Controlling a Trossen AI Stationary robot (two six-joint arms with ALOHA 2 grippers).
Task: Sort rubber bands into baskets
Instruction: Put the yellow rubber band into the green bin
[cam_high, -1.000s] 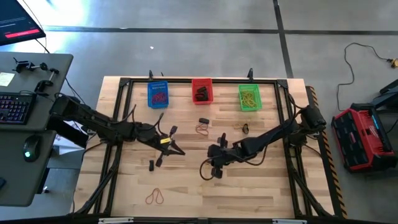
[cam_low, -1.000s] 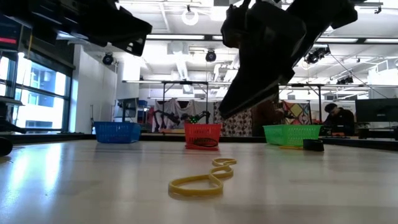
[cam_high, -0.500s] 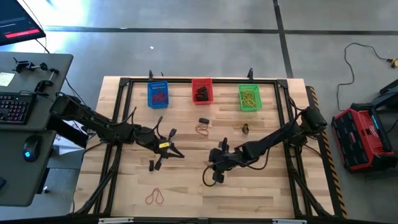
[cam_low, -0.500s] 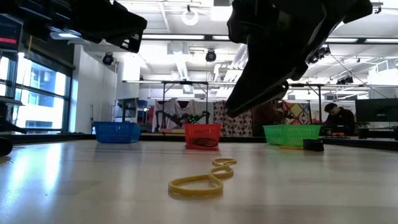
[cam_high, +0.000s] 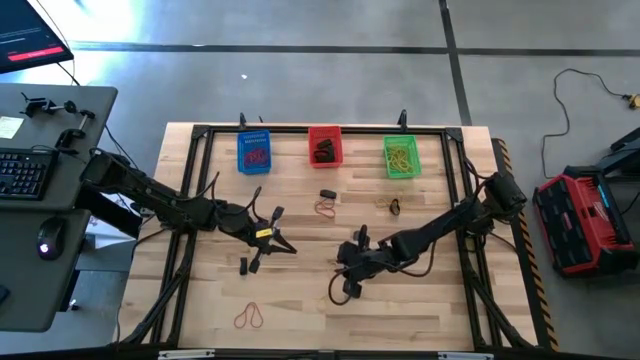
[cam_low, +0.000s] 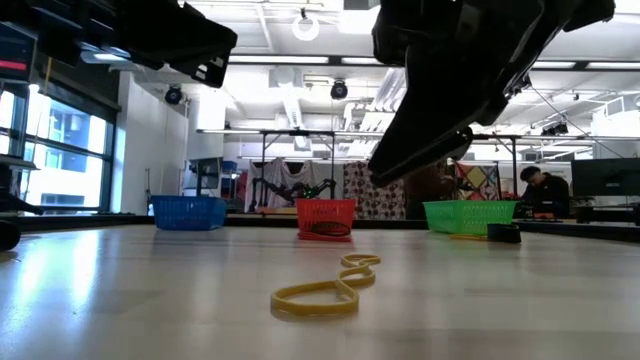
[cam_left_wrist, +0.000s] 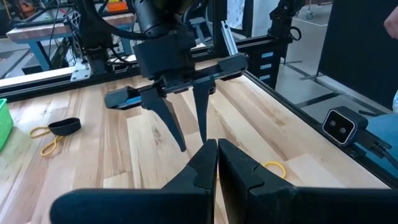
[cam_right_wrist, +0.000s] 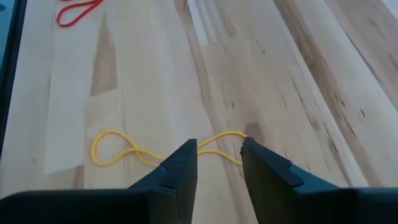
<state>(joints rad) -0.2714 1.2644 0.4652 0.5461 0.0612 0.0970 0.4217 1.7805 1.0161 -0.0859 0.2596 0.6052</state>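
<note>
A yellow rubber band (cam_right_wrist: 134, 151), twisted into a figure-eight, lies flat on the wooden table; it also shows in the low view (cam_low: 322, 288). My right gripper (cam_right_wrist: 219, 149) is open and hovers above the band, one finger on each side of the band's one loop, well clear of the table in the low view (cam_low: 430, 150). My left gripper (cam_left_wrist: 216, 148) is shut and empty at the table's left middle (cam_high: 288, 246). The blue basket (cam_high: 254, 152), red basket (cam_high: 324, 146) and green basket (cam_high: 401, 156) stand in a row at the far edge, each with bands in it.
A red band (cam_high: 249, 317) lies near the near edge and also shows in the right wrist view (cam_right_wrist: 78, 9). An orange band (cam_high: 325, 208), a black band (cam_high: 327, 194) and a black and yellow pair (cam_high: 393, 207) lie before the baskets. A black frame (cam_high: 200, 135) rims the table.
My right gripper has moved a little toward the table's near edge, staying open above the yellow band. The band has not moved.
</note>
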